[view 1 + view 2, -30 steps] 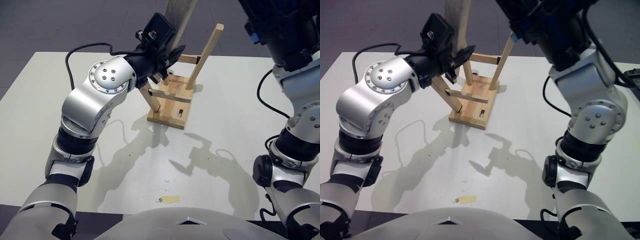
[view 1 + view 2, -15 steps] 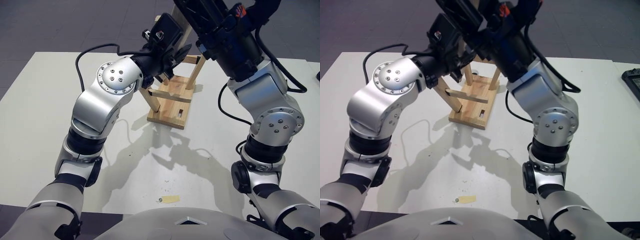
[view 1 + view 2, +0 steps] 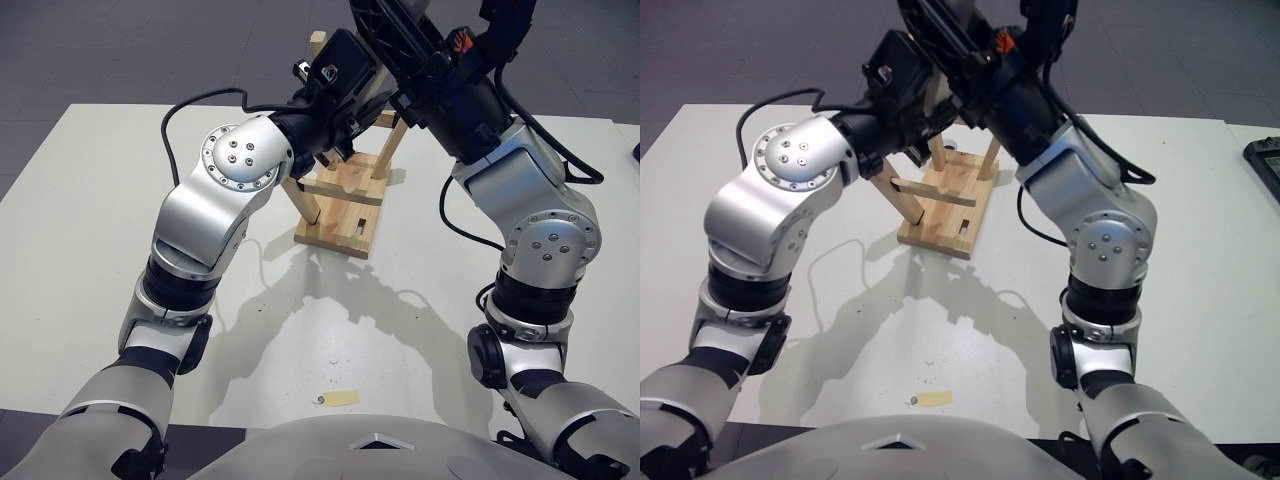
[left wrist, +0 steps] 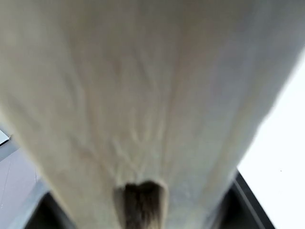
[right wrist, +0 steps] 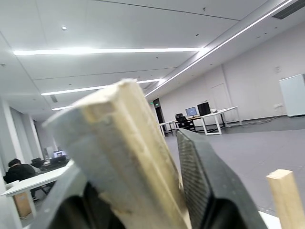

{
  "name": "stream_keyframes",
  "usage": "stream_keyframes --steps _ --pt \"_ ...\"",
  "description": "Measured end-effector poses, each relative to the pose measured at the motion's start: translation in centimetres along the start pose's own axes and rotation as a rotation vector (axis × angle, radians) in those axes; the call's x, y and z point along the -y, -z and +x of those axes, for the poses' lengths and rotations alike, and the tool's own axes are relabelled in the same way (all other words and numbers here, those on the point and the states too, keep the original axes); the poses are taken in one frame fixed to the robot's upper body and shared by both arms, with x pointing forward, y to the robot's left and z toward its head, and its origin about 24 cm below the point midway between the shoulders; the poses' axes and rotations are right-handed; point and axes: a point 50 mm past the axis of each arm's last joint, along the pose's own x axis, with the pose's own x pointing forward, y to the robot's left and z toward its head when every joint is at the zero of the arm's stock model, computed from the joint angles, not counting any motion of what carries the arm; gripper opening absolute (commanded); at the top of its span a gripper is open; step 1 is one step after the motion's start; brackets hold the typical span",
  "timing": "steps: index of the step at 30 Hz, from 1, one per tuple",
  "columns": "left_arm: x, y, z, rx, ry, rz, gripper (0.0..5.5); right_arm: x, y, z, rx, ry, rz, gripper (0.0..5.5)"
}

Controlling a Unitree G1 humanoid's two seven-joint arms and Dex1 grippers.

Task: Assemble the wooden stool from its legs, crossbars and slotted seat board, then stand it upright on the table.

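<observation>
The slotted seat board lies flat on the white table with legs standing up from it. A crossbar joins a short leg to a leaning leg. My left gripper is above the board, shut on a pale wooden piece that crowds its wrist camera. My right gripper reaches over the stool from the right and is shut on the top of that same piece. A leg's end shows just beside it.
A small yellowish tag lies near the table's front edge. A black cable loops behind my left arm. A dark device sits at the table's right edge. Bare table spreads to the left and front of the stool.
My right arm has swung in from the right and now sits over the stool with its gripper on the piece my left gripper holds. The left gripper has shifted slightly right.
</observation>
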Motion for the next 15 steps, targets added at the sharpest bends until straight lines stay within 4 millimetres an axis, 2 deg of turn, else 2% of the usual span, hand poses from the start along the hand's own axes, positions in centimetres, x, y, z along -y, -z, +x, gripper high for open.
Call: stream_keyframes --steps 6,7,10,15 --pt "-0.04 0.03 -0.01 -0.004 0.002 0.008 2.05 0.22 -0.03 -0.07 -0.015 0.015 -0.023 1.49" --pt "-0.03 0.04 -0.01 -0.004 0.003 0.009 2.41 0.23 -0.03 -0.08 -0.017 0.015 -0.025 1.49" --pt "-0.24 -0.05 -0.06 0.005 -0.013 0.028 2.83 0.02 0.27 -0.02 -0.032 -0.003 -0.013 1.27" --pt "-0.25 -0.77 -0.21 0.074 0.002 0.069 3.63 0.14 0.40 -0.18 -0.037 0.007 -0.012 1.22"
